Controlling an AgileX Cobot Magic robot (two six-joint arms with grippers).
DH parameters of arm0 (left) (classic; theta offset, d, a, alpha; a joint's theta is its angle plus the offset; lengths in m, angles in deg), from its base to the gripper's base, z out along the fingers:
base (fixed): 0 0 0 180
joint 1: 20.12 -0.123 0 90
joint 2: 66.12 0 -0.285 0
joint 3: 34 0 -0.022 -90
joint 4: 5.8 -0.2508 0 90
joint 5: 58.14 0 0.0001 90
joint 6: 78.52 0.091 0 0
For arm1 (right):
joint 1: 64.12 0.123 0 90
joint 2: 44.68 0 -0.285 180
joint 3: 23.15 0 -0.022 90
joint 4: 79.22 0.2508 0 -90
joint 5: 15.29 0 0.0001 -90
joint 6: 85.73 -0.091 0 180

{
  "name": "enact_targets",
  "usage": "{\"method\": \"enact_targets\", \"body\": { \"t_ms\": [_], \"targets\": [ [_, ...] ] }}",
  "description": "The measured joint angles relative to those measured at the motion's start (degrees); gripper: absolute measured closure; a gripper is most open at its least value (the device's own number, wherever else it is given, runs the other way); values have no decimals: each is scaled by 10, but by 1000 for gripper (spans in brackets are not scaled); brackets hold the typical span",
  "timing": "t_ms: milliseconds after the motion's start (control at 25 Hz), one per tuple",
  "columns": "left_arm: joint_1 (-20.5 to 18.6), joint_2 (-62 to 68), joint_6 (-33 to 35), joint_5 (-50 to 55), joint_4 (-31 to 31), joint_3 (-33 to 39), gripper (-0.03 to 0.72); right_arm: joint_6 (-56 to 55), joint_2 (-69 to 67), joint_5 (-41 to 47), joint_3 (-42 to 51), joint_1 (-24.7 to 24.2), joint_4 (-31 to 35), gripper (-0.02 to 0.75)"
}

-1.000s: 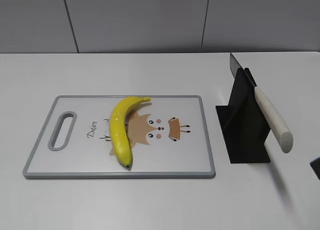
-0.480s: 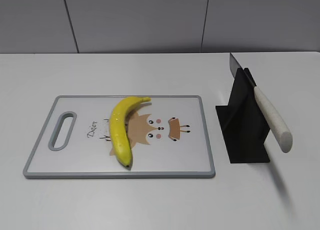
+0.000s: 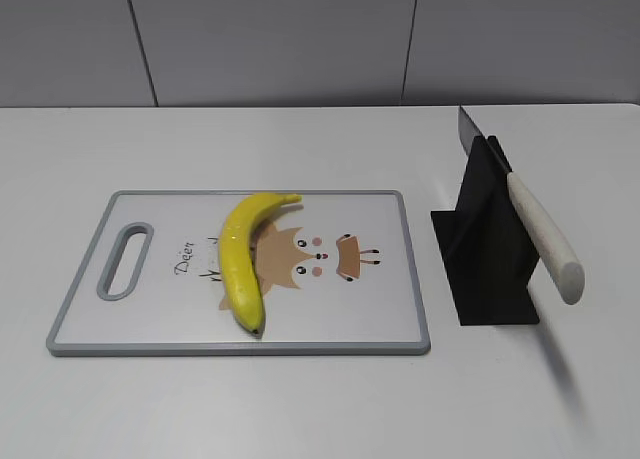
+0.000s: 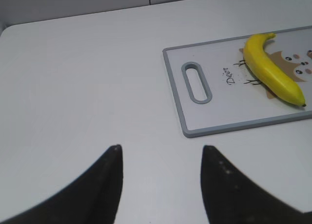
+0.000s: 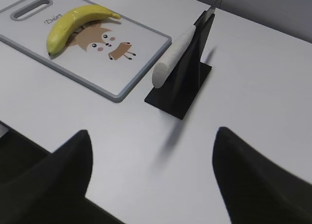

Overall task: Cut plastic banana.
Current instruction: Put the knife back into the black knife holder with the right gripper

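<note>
The yellow plastic banana (image 3: 240,259) lies whole on a grey-rimmed cutting board (image 3: 400,279) with a deer drawing. It also shows in the left wrist view (image 4: 270,70) and the right wrist view (image 5: 73,24). A knife with a white handle (image 3: 545,239) rests slanted in a black stand (image 3: 490,249), handle toward the front; the right wrist view shows it too (image 5: 173,55). My left gripper (image 4: 161,151) is open and empty over bare table left of the board. My right gripper (image 5: 153,136) is open and empty, in front of the knife stand. Neither gripper shows in the exterior view.
The white table (image 3: 300,149) ends at a grey panelled wall at the back. The board (image 4: 195,131) has a slot handle (image 4: 196,82) at its left end. The table's near edge shows at the lower left of the right wrist view.
A dark bit of the right arm at the exterior view's right edge one second ago has gone out of view. The banana, board and knife have not moved.
</note>
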Motion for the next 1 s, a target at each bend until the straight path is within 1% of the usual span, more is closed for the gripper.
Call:
{"method": "enact_targets", "body": {
  "t_ms": [400, 480, 560, 720, 1000],
  "targets": [
    [-2, 0, 0, 0, 0, 0, 189, -1, 1, 0, 0, 0, 4, 143],
    [-7, 0, 0, 0, 0, 0, 189, -1, 1, 0, 0, -6, 6, 143],
    [-13, 0, 0, 0, 0, 0, 189, -1, 1, 0, 0, -24, 12, 143],
    [-26, 0, 0, 0, 0, 0, 190, -1, 1, 0, 0, -97, 17, 144],
    [-31, 0, 0, 0, 0, 0, 189, -1, 1, 0, 0, -272, 18, 144]
  ]
}}
